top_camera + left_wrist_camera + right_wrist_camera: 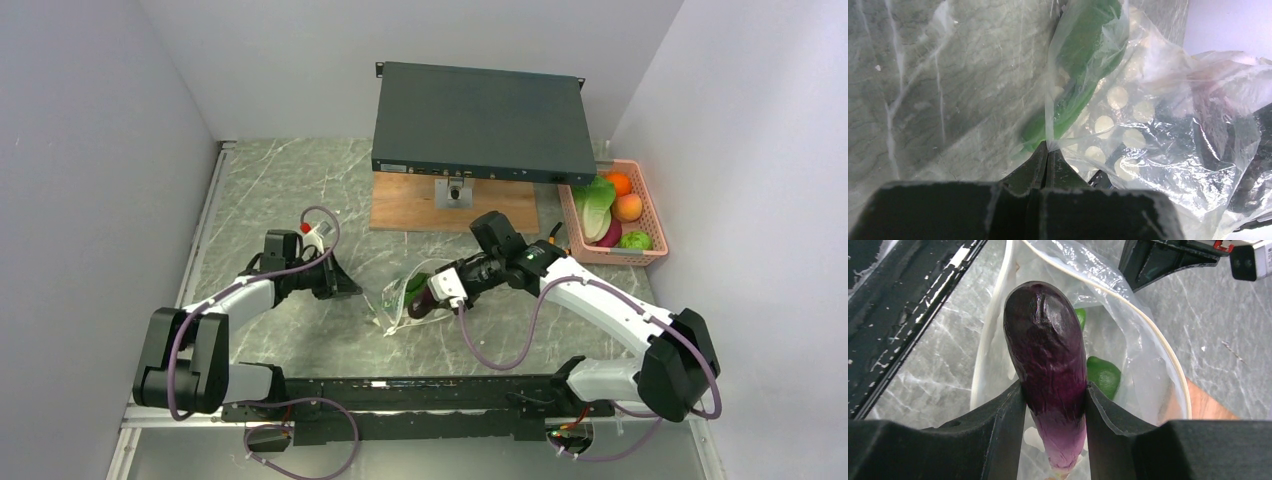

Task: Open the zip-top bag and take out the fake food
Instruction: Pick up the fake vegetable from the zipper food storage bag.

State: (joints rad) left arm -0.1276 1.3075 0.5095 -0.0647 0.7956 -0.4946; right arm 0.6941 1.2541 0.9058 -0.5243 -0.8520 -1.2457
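the grey marble desk (280,190) is shut in by pale walls on the left, back and right. bare stone shows across its left half, while the rear middle is taken by a flat dark equipment box (480,120) standing on a wooden board (410,205). a pink basket (618,259) sits against the right wall, holding a lettuce (597,200), an orange ball (620,183) and other fake food. both arms reach inward with low forearms, angled toward each other, and meet at mid-desk. the zip-top bag (392,310) is between them, its mouth gaping toward the right arm. the left tool (345,288) is closed, pinching the bag's edge. the right tool (440,295) clamps a purple eggplant (1048,355) near its paler end, over the bag's open mouth. a green piece (1104,375) rests inside the bag.
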